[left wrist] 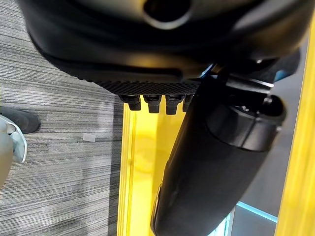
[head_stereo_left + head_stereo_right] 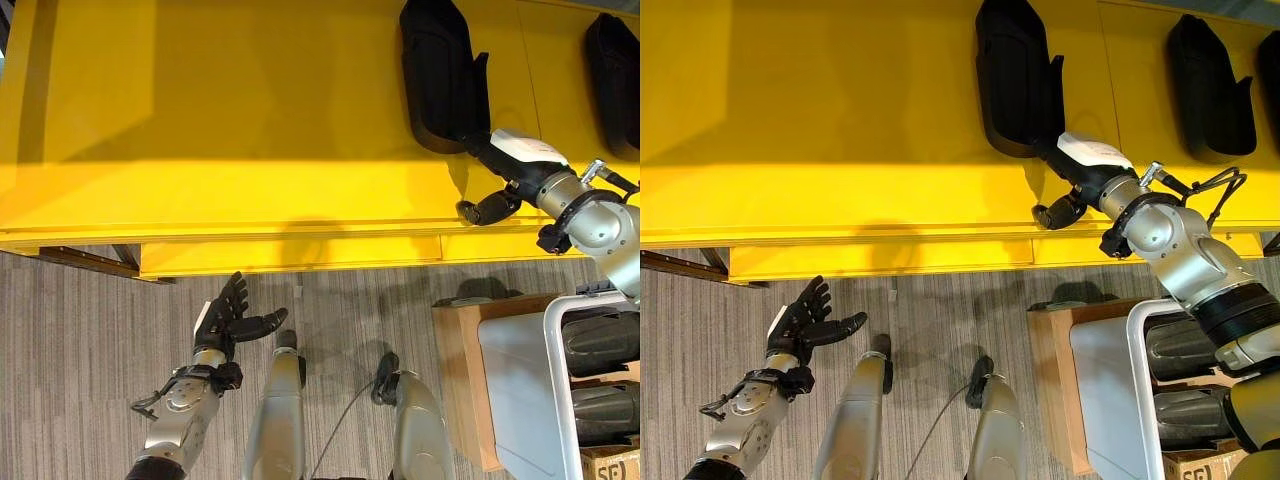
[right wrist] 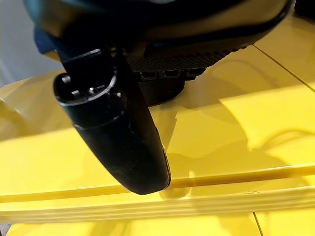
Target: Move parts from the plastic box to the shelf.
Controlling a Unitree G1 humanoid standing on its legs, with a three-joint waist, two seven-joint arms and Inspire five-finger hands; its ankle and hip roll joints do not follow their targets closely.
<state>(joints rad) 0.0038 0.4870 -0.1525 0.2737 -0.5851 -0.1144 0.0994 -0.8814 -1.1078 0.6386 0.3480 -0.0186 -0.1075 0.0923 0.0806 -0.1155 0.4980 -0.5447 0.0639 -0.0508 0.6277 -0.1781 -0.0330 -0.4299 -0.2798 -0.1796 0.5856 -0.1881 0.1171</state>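
**Resting a black part on the yellow shelf**

Looking down from the head views, you see the right robot hand (image 2: 1080,170) stretched out over the yellow shelf (image 2: 230,120). Its fingers reach the near end of a long black part (image 2: 1015,75) that lies on the shelf, and its thumb (image 2: 1058,212) sticks out to the side, apart from the part. In the right wrist view the fingertips (image 3: 162,74) sit against the dark part (image 3: 165,91); you cannot tell whether they grip it or only touch it.

A second black part (image 2: 1208,90) lies on the shelf well to the right of the first.

Your left robot hand (image 2: 228,318) hangs low over the grey carpet floor (image 2: 80,340), in front of the shelf's edge, fingers spread and straight, holding nothing.

At the lower right stands the plastic box (image 2: 520,390), light grey with a white rim, and more dark parts (image 2: 600,345) lie stacked inside it. A wooden crate (image 2: 460,370) sits just beside the box.
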